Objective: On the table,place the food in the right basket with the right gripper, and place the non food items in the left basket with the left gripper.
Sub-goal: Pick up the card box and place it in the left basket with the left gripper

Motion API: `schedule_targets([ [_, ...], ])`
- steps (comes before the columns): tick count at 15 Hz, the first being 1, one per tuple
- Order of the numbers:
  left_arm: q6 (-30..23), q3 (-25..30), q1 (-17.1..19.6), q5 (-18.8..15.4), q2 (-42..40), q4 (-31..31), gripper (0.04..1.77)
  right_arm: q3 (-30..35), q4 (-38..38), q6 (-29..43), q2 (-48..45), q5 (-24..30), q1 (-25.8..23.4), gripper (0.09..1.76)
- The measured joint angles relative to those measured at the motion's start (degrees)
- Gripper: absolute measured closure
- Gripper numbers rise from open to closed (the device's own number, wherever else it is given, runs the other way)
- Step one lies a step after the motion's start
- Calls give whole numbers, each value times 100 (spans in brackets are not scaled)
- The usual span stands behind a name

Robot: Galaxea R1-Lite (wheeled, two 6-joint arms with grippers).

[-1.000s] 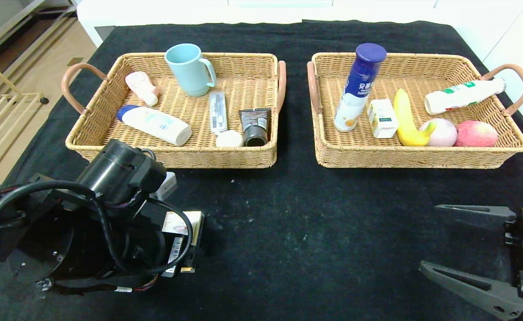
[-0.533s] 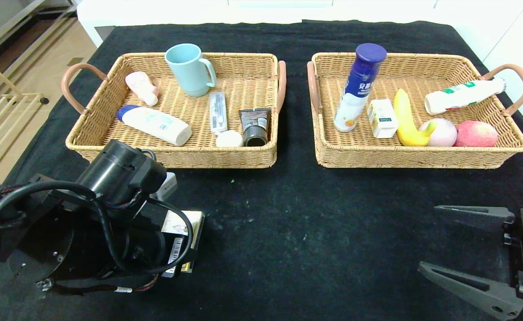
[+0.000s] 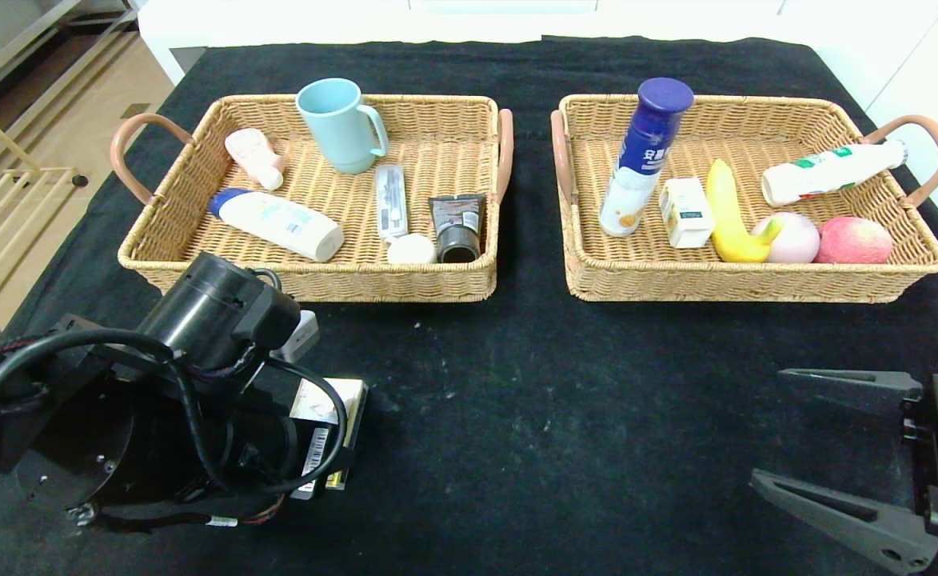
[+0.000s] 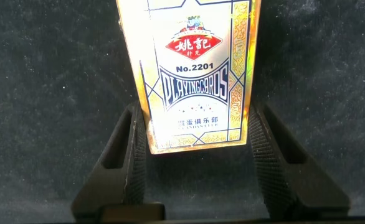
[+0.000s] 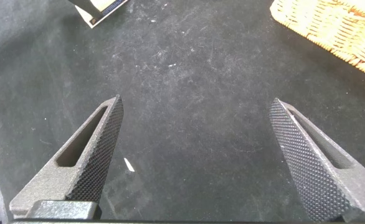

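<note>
A gold and blue playing-card box [image 4: 195, 74] lies on the black table near its front left; the head view shows only its end [image 3: 333, 404] beside my left arm. My left gripper [image 4: 196, 118] straddles the box, with both pads against its long sides. My right gripper [image 3: 768, 426] hangs open and empty above bare cloth at the front right, also seen in the right wrist view [image 5: 195, 106]. The left basket [image 3: 309, 282] holds a cup, bottles and tubes. The right basket [image 3: 756, 290] holds a banana, two round fruits, a carton and bottles.
The two baskets stand side by side at the back with a narrow gap between them. The table's left edge runs close to my left arm. A corner of the card box [image 5: 101, 7] and the right basket's corner [image 5: 338, 28] show in the right wrist view.
My left arm has settled very slightly lower over the card box. The right arm and everything in the baskets have not moved.
</note>
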Motion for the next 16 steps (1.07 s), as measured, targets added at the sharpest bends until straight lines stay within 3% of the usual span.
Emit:
schedule_targets([
  [12,57,-66,-83,27,-557,63,79,-4,-78,2,2,-1,0,14],
  [16,212,-286,49,243,-861,85,80,7,-135,18,-79,5,-35,14],
])
